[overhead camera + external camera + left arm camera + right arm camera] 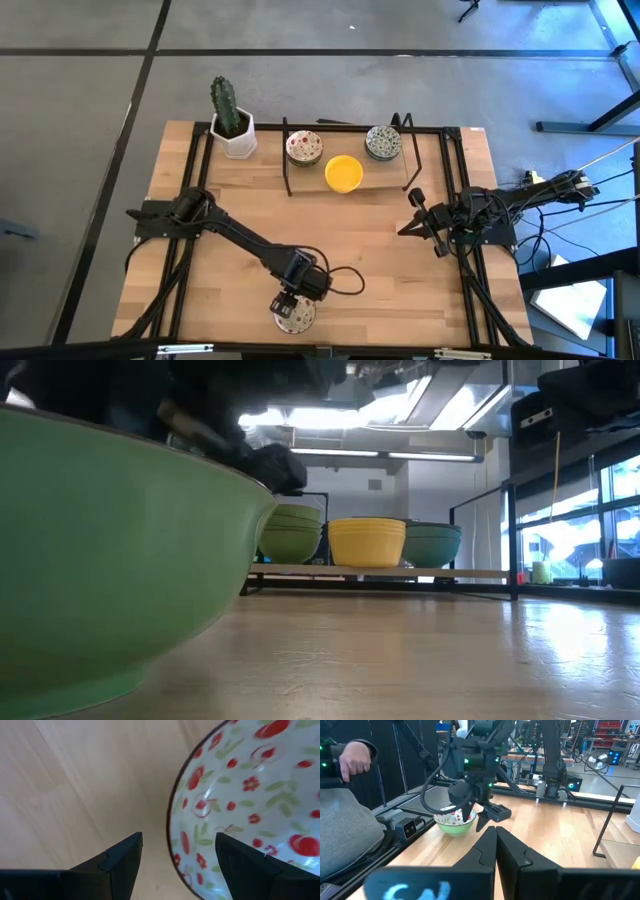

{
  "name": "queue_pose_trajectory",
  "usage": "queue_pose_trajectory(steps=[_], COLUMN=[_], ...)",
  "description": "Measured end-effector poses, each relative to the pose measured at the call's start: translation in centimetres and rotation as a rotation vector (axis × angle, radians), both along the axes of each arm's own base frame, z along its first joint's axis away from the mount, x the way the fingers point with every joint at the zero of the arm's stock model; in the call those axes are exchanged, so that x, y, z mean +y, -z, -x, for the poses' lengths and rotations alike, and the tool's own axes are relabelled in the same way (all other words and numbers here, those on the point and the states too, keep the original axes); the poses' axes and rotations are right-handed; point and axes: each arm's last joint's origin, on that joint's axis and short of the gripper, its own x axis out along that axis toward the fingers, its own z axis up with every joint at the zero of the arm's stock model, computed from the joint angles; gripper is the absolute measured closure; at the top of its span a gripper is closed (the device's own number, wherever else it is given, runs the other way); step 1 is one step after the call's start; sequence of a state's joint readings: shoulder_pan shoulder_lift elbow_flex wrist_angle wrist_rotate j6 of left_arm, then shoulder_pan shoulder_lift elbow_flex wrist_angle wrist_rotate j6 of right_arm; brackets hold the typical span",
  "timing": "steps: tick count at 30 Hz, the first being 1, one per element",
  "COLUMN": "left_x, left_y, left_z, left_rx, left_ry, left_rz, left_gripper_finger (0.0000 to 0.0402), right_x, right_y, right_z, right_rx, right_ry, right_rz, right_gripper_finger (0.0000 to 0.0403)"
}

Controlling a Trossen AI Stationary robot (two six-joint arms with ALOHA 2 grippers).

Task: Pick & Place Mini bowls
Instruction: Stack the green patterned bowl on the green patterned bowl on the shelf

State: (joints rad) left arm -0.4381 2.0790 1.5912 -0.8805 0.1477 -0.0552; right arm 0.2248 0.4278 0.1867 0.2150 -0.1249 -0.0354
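White inside with red flowers and green leaves, green outside, the mini bowl (250,805) sits at the counter's (400,290) near edge. The left pincer (177,857) straddles its rim, fingers spread. The right pincer (495,837) is closed, well apart.

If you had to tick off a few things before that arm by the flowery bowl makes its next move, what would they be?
1. Left gripper open, straddling the red-speckled bowl rim: ok.
2. Bowl flat on the table: ok.
3. Fingers clamped on the rim: not ok, gaps show.
4. Right gripper shut, parked clear at the right edge: ok.
5. Free spot on the rack beside the yellow bowl: cannot tell.
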Motion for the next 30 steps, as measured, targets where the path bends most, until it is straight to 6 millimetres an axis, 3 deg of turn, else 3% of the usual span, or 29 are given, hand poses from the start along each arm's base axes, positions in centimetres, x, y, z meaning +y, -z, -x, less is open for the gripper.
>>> queue_pose_trajectory(steps=[10, 14, 21, 26, 30], left_x=[0.5, 0.1, -0.4, -0.4, 0.1], left_y=[0.8, 0.8, 0.6, 0.0, -2.6], left_z=[-0.1, 0.0, 0.3, 0.5, 1.5], left_rx=[-0.009, -0.015, -0.018, -0.029, -0.084], left_ry=[-0.006, 0.013, 0.067, 0.137, 0.158], left_rz=[0.001, -0.002, 0.018, 0.038, -0.002], left_gripper_finger=[0.0172, 0.0223, 0.0377, 0.039, 0.0393], right_x=[0.0, 0.0, 0.0, 0.0, 0.0], right_y=[0.1, 0.1, 0.1, 0.1, 0.1], right_z=[0.0, 0.0, 0.0, 0.0, 0.0], right_rx=[0.007, 0.008, 0.008, 0.011, 0.019], right_ry=[0.0, 0.001, 0.001, 0.0, 0.0], right_rz=[-0.003, -0.004, -0.005, -0.007, -0.012], right_gripper_finger=[0.0393, 0.0393, 0.0393, 0.0393, 0.0393])
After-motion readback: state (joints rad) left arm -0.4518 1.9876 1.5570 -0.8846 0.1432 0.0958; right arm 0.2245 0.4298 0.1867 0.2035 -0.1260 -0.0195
